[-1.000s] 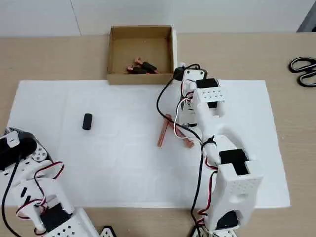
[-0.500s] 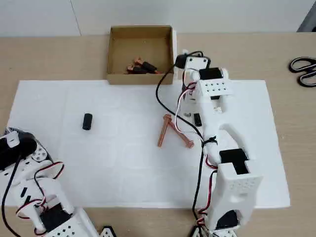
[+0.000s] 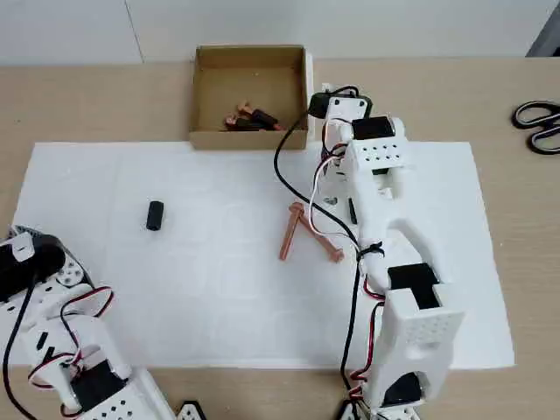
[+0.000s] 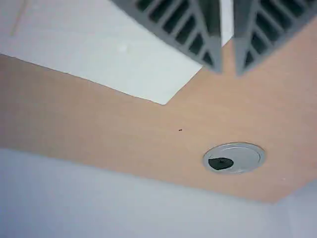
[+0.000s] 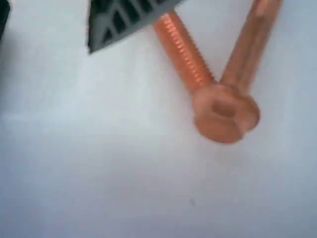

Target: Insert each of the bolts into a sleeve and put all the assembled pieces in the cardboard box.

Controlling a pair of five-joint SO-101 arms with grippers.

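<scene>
One bolt (image 5: 250, 49) runs off the right wrist view's edge; the other bolt (image 5: 183, 54) passes under a grey finger (image 5: 124, 20)

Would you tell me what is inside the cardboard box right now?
Copper bolts in black sleeves lie clustered by the near wall of the cardboard box; overlap hides their count.

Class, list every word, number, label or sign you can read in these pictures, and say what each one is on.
None: there is no readable print on the box, bolts, sleeve, sheet, arms or scissors.
</scene>
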